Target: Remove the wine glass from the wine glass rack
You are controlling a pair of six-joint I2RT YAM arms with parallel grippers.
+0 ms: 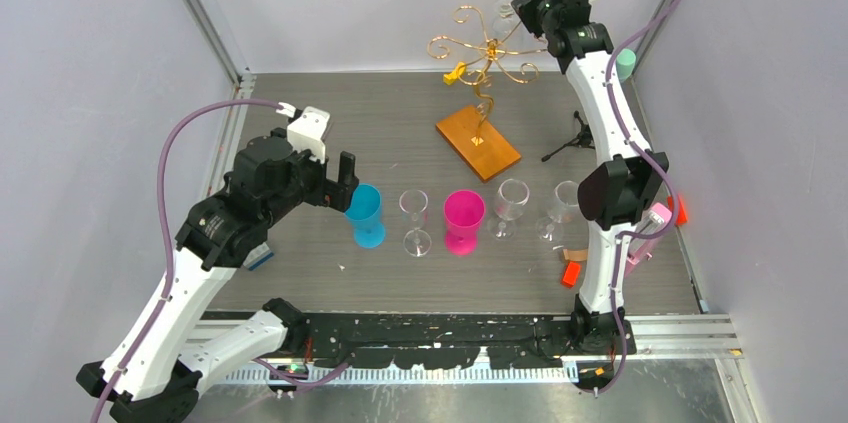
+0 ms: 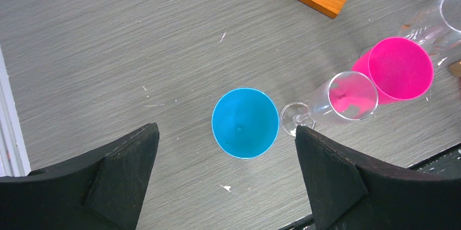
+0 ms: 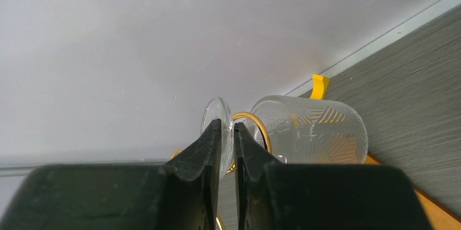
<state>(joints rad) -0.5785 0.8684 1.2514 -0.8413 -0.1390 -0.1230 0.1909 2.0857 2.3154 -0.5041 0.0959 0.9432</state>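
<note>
The wine glass rack [image 1: 484,51] is a gold wire stand on an orange-brown wooden base [image 1: 478,143] at the back middle. A clear patterned wine glass [image 1: 503,17] hangs upside down from one of its upper arms. In the right wrist view its bowl [image 3: 310,130] sits right of my fingers, and a gold loop [image 3: 260,123] runs round the stem. My right gripper [image 3: 228,128] is shut on the glass's flat foot [image 3: 216,115], up at the rack [image 1: 528,13]. My left gripper [image 1: 345,181] is open and empty, hovering over a blue cup [image 2: 244,123].
A row of glasses stands at mid-table: the blue cup [image 1: 366,215], a clear glass [image 1: 415,223], a pink one [image 1: 463,221] and two clear ones [image 1: 508,205] [image 1: 560,208]. A black tripod [image 1: 572,138] and a mint cylinder [image 1: 626,63] are by the right arm. Grey walls stand close behind the rack.
</note>
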